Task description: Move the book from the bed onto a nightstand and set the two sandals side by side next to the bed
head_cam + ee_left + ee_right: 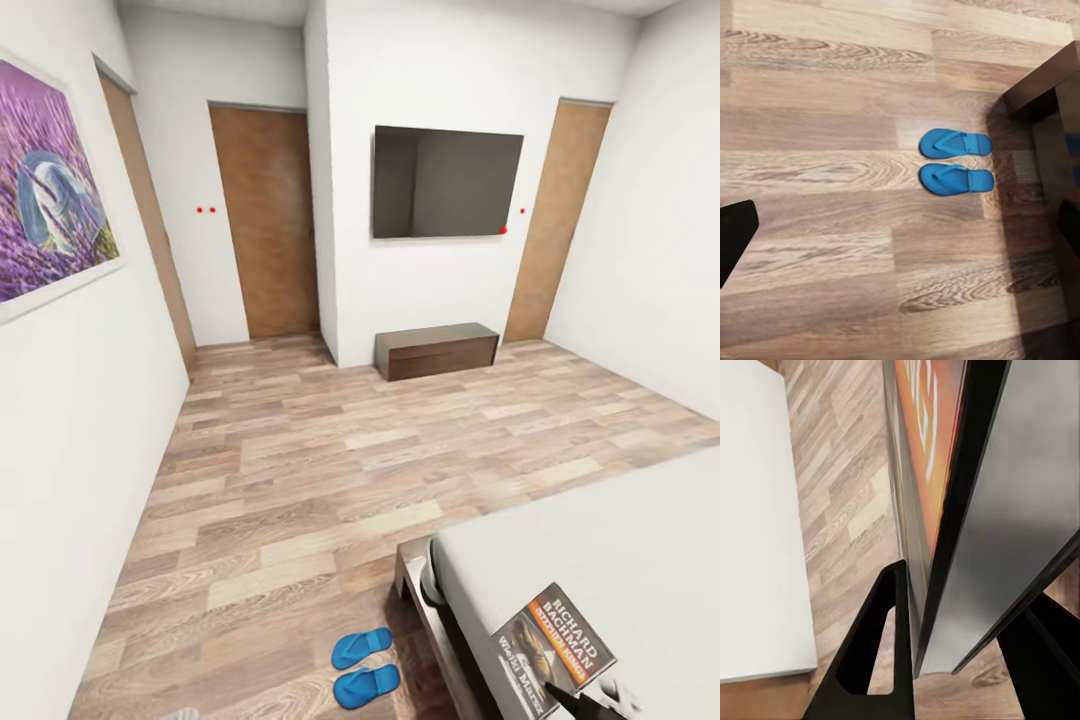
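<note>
Book (556, 648) pinched edge-on in our right gripper (916, 660), above bed (640, 540) corner; thick, stiff book, so we favour spine-side hold; left gripper state unclear; sandals (955, 161) paired beside bed.

Sandals (364, 666) (side by side) left of bed (600, 540).

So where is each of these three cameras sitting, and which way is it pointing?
Head view: high on the robot, facing down the bedroom past the bed; the right gripper holds the book.
Left wrist view: on the left arm, looking down at the sandals on the floor; a dark fingertip shows.
Right wrist view: on the right arm, looking along its fingers clamped on the book.
Shared: head and left wrist views both show the sandals.
</note>
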Robot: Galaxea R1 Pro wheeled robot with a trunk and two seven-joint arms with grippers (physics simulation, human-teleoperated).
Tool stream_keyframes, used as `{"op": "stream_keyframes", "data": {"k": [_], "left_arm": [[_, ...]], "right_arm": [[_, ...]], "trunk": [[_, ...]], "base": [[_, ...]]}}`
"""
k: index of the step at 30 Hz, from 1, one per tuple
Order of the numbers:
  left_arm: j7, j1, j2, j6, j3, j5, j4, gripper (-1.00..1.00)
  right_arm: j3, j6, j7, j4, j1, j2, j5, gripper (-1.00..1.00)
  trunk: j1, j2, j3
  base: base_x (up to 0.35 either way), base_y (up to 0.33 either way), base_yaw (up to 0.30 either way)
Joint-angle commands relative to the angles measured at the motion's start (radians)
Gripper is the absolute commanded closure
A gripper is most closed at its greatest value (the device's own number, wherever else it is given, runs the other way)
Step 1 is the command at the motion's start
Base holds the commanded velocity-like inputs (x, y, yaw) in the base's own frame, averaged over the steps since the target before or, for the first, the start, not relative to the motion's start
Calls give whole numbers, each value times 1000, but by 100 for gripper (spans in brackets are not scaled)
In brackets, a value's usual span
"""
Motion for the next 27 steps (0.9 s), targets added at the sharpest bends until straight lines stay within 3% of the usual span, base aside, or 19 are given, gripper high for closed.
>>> {"op": "stream_keyframes", "data": {"k": [1, 5, 16, 19, 22, 25, 27], "left_arm": [[-4, -1, 0, -3, -7, 9, 2, -100], [-4, -1, 0, -3, -7, 9, 2, -100], [-4, -1, 0, -3, -7, 9, 2, -100], [-4, -1, 0, -3, -8, 9, 2, -100], [-4, -1, 0, -3, -8, 9, 1, -100], [-4, -1, 0, -3, -8, 9, 2, -100], [-4, -1, 0, -3, -8, 9, 2, -100]], "right_arm": [[2, -8, -34, 3, -2, 0, -5, 100], [3, -8, -85, 3, -2, 0, -5, 100], [11, -9, -83, -1, -2, 1, -4, 100], [12, -8, -35, -5, -2, 1, -4, 100], [14, -8, 84, -7, -2, 1, 1, 100], [14, -9, 161, -7, -2, 1, 5, 100], [14, -9, 178, -7, -2, 1, 6, 100]], "trunk": [[0, -1, -2], [0, -1, -3], [0, -1, -8], [0, -1, -9], [0, -1, -11], [0, -1, -12], [0, -1, -13]], "base": [[0, 0, 239], [0, 0, 239], [0, 0, 261], [0, 0, 272], [0, 0, 272], [0, 0, 272], [0, 0, 272]]}}
